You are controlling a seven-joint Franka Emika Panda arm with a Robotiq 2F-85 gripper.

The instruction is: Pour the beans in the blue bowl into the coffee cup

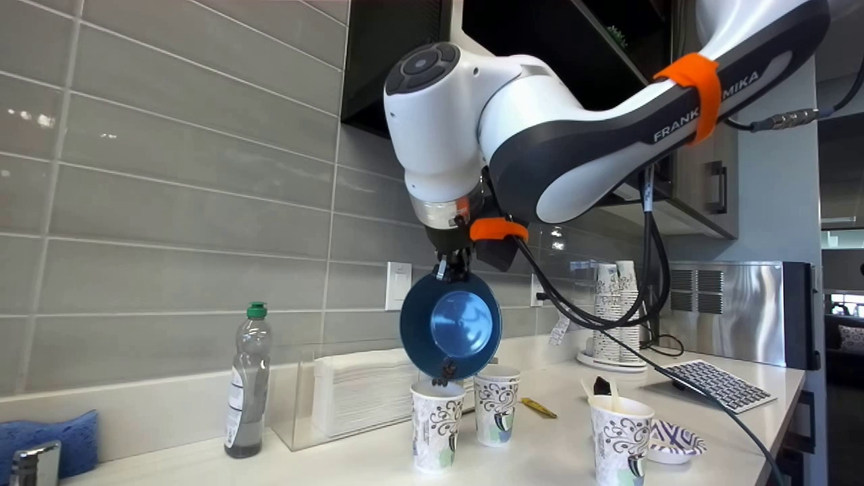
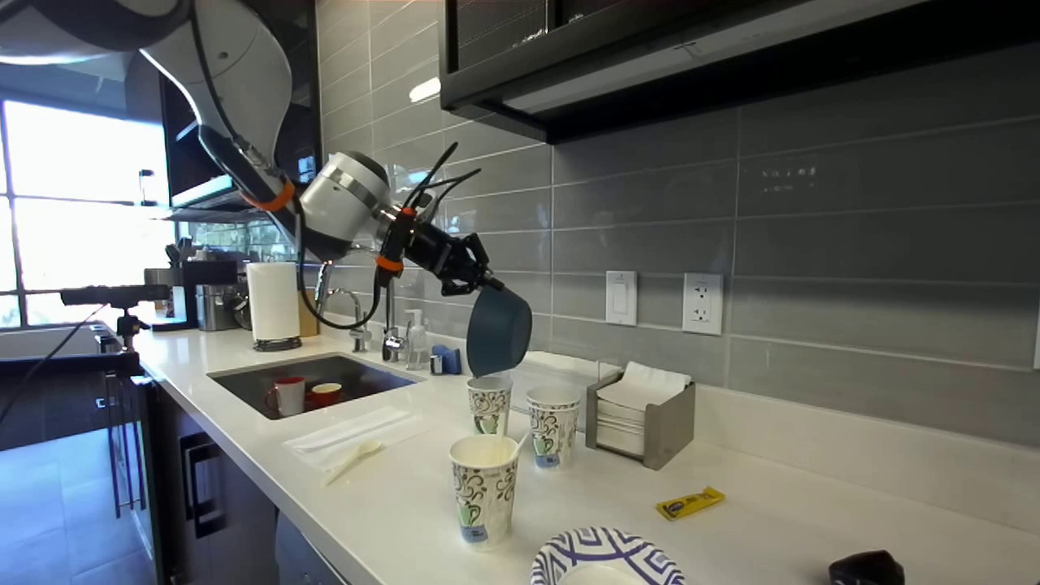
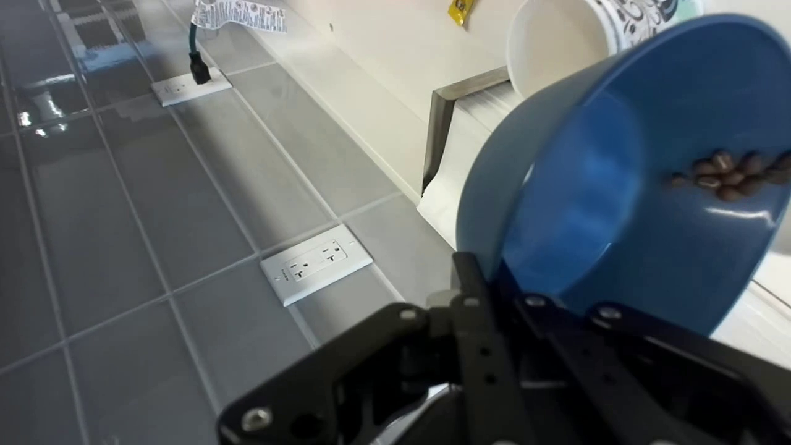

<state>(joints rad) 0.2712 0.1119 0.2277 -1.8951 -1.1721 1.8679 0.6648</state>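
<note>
The dark blue bowl (image 1: pixel 418 324) is tipped steeply on its side, mouth toward the camera in an exterior view; its outer wall (image 2: pixel 497 329) shows in an exterior view. My gripper (image 1: pixel 453 273) is shut on the bowl's upper rim; in the wrist view the fingers (image 3: pixel 485 272) pinch its wall. A small cluster of brown beans (image 1: pixel 447 370) lies at the bowl's lower rim, also seen inside the bowl (image 3: pixel 729 176) in the wrist view. The patterned paper coffee cup (image 1: pixel 435 428) stands upright directly under that rim, also in an exterior view (image 2: pixel 489 406). Its contents are hidden.
Stacked paper cups (image 1: pixel 496 408) stand close beside the coffee cup. Another cup with stirrers (image 2: pixel 482 496) and a patterned small bowl (image 2: pixel 605 561) are nearer the counter's edge. A napkin holder (image 2: pixel 670 422) lines the wall. A soap bottle (image 1: pixel 248 385) stands by it.
</note>
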